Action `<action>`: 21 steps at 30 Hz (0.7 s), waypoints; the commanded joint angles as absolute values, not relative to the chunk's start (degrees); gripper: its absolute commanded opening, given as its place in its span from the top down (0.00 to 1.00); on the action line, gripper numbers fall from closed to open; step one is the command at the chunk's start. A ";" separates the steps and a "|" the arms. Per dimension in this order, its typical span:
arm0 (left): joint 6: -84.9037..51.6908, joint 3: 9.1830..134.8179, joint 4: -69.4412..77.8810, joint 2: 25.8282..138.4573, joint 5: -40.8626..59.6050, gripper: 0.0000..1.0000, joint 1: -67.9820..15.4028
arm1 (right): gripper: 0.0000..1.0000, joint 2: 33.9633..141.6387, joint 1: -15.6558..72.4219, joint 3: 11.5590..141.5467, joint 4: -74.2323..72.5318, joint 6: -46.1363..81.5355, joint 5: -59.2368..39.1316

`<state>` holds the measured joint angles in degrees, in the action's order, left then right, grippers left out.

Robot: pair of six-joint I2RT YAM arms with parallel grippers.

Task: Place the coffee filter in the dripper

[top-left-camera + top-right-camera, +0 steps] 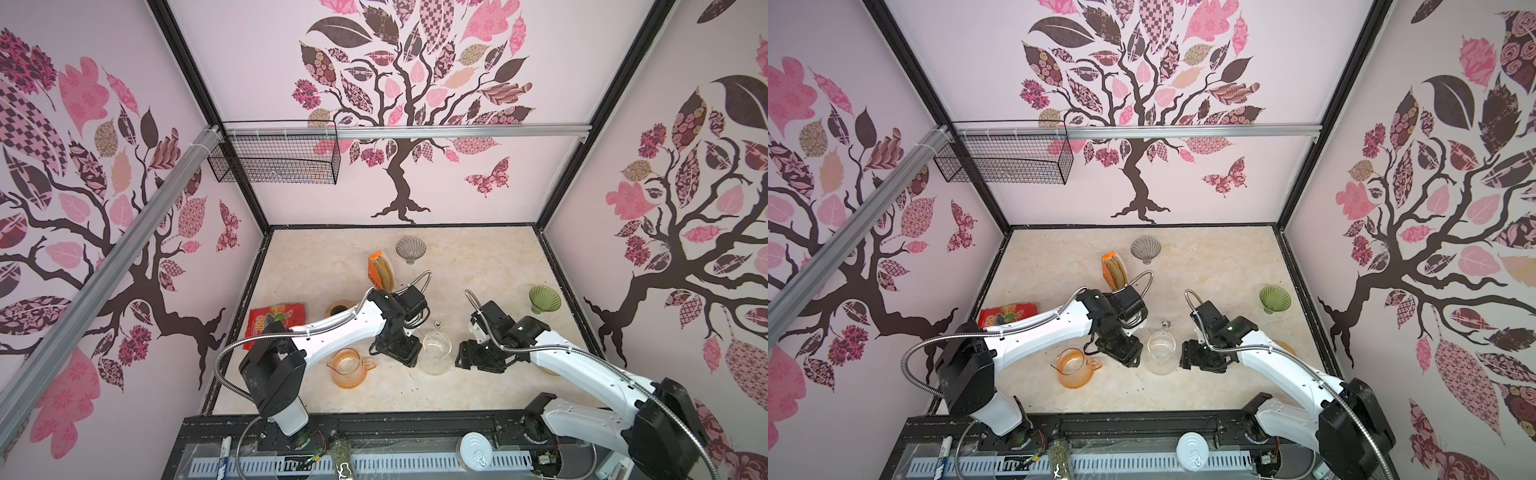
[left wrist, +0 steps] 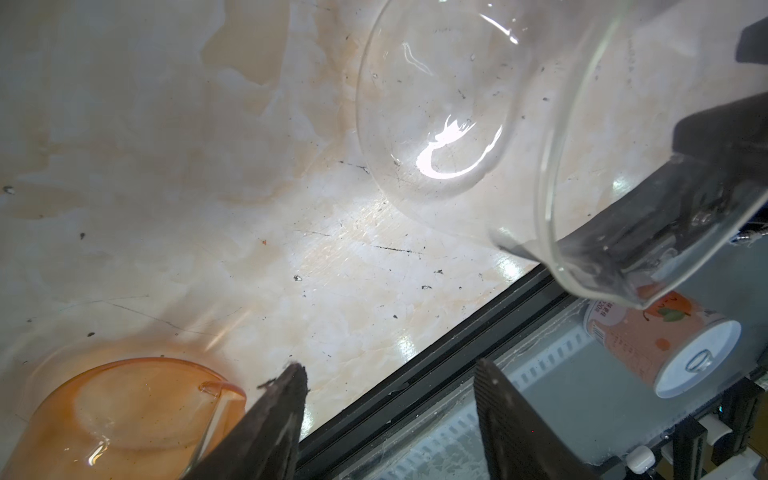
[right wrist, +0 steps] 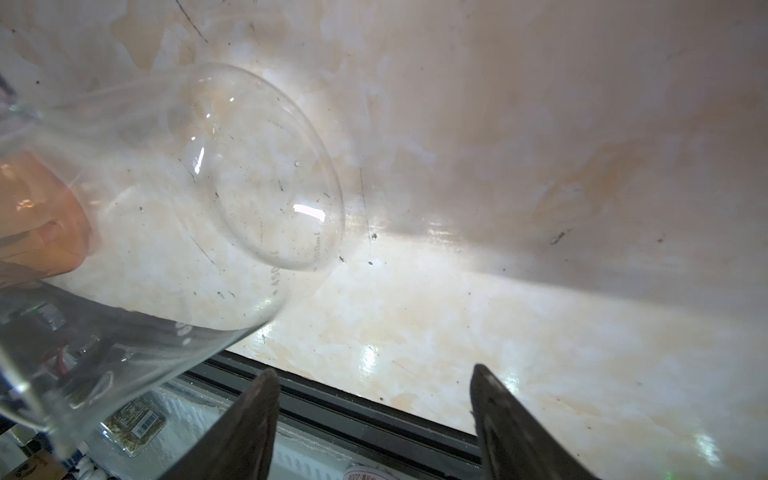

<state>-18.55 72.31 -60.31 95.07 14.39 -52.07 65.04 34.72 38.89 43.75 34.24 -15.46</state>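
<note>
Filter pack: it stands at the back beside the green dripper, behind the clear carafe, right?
No. Both top views show the filter pack beside the grey dripper; the green dripper sits far right. It does stand behind the carafe.

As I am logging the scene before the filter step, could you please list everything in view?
carafe: one, clear glass, table centre, between the end effectors
pitcher: one, orange glass, left of the carafe
grey dripper: one, smoky grey, far centre
green dripper: one, green, right side
filter pack: one, orange box with brown filters, near the grey dripper
snack bag: one, red, left side
wire basket: one, black, hung on the wall rail
can: one, white lid, front rail
table: one, cream marble
left end effector: one, black, open, empty
right end effector: one, black, open, empty
</note>
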 commanded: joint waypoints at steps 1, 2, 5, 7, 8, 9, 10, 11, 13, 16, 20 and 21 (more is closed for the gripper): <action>-19.54 73.39 -58.38 95.92 15.61 0.33 -52.16 | 0.27 67.15 35.98 41.02 42.02 33.84 -15.93; -19.96 73.64 -58.20 96.25 15.47 0.33 -52.20 | 0.27 67.55 35.95 40.91 41.42 34.07 -16.43; -21.29 74.17 -57.18 96.94 15.29 0.34 -52.19 | 0.28 67.94 36.15 40.31 39.70 34.86 -17.74; -21.94 74.36 -56.56 97.53 15.05 0.34 -52.19 | 0.28 67.85 36.19 40.01 39.18 35.07 -17.68; -22.17 74.68 -56.45 97.85 14.69 0.34 -52.21 | 0.28 67.85 36.19 39.99 39.12 35.03 -17.58; -22.26 75.01 -56.32 98.19 14.41 0.34 -52.21 | 0.28 67.79 36.21 40.00 38.88 35.09 -17.58; -22.48 75.24 -56.22 98.55 14.16 0.34 -52.21 | 0.29 67.85 36.16 39.82 38.48 35.22 -17.73; -22.65 75.46 -56.08 98.86 13.83 0.34 -52.20 | 0.29 67.90 36.20 39.81 38.06 35.40 -17.92; -23.10 75.76 -55.58 99.25 13.39 0.34 -52.20 | 0.29 68.33 36.15 39.74 36.91 36.00 -18.53; -23.61 76.46 -55.20 100.04 12.56 0.34 -52.06 | 0.29 68.96 36.19 39.86 35.26 36.67 -18.56; -24.23 76.98 -54.50 100.75 11.93 0.34 -51.13 | 0.31 70.52 36.15 40.53 33.45 36.83 -18.29; -24.29 77.15 -54.47 100.87 11.74 0.34 -50.62 | 0.31 71.19 36.14 40.94 33.04 36.88 -18.21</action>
<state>-23.44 74.04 -55.83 100.33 13.02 -51.64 69.36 35.88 38.98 35.24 36.21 -18.28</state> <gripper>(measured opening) 0.658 0.690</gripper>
